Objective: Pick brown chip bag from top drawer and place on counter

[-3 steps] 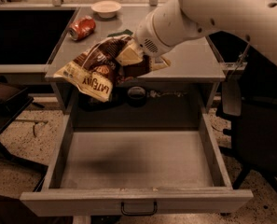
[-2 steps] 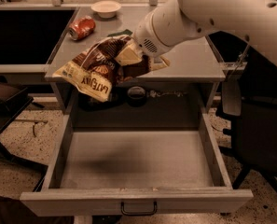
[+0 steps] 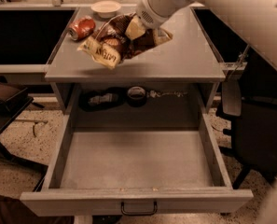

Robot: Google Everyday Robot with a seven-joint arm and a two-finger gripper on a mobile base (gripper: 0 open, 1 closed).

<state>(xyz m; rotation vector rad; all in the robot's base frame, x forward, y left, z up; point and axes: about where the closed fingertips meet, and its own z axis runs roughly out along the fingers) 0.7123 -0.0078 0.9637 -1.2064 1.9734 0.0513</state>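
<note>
Pinching the brown chip bag (image 3: 111, 45), the fingers (image 3: 135, 28) hover above the counter (image 3: 184, 55).

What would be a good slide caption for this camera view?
The robot's hand holds the brown chip bag above the counter, behind the open top drawer.

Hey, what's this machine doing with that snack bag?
A robot arm's end effector grips the brown chip bag near its middle and holds it over the counter. The bag looks to hang just above the surface, casting a shadow under it, so it is not yet set down. Below, the top drawer is pulled wide open with a few things at its back. A red can and a small white bowl sit at the counter's far left.
</note>
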